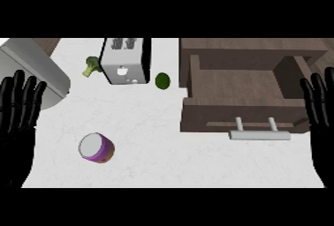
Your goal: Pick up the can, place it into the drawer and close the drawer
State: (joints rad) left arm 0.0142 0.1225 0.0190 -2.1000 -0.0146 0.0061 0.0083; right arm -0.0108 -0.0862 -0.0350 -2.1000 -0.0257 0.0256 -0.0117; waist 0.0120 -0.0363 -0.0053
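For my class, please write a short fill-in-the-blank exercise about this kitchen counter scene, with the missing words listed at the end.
1. The purple can lies on the white ____.
2. The wooden drawer at the right stands ____.
3. Both the left hand and the right hand hold ____.
4. The green broccoli lies just left of the ____.

Missing words: counter; open; nothing; toaster

Bare tabletop (163, 132) lies open between the can (97, 147) and the drawer (243, 95) at three o'clock. Toaster (124, 62), broccoli (91, 66) and lime (162, 80) crowd twelve o'clock.
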